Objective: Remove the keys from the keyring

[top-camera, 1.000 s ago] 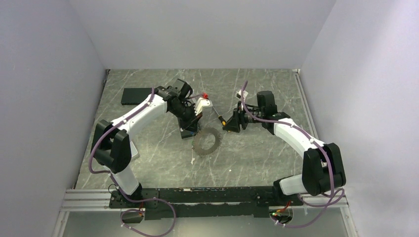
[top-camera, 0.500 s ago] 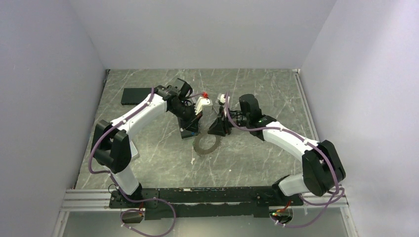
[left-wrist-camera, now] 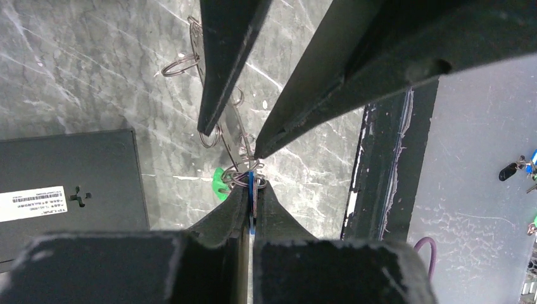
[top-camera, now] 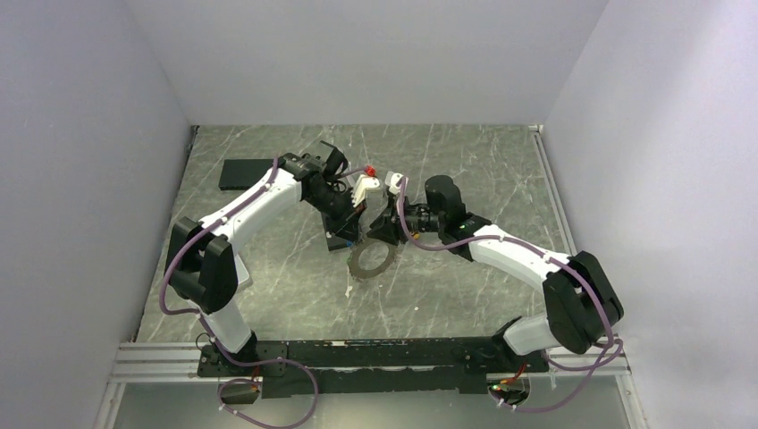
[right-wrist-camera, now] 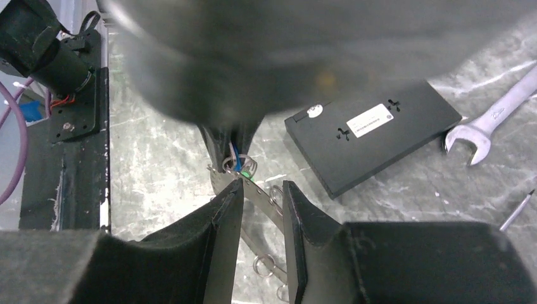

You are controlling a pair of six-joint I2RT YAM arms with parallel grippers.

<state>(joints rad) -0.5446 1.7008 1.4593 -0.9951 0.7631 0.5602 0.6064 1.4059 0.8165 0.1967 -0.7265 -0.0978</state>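
- Step in hand: the left gripper (left-wrist-camera: pixel 252 197) is clamped on the blue key (left-wrist-camera: pixel 252 180). The right gripper (right-wrist-camera: pixel 263 187) is set opposite it, its jaws a narrow gap apart and holding nothing.
- Keys: the green key (left-wrist-camera: pixel 219 182) hangs just beside the blue one. Both are threaded on small wire loops (left-wrist-camera: pixel 235 179) at the left fingertips.
- Keyring (top-camera: pixel 374 271): it hangs in the air from the left gripper, next to the box (right-wrist-camera: pixel 373 133). A flat metal band (right-wrist-camera: pixel 259 197), apparently the keyring's rim, passes between the right fingers without clear contact.
- Next move, as judged: close the right jaws on the band to anchor it. Then work the blue key around its loop, not pull it straight.
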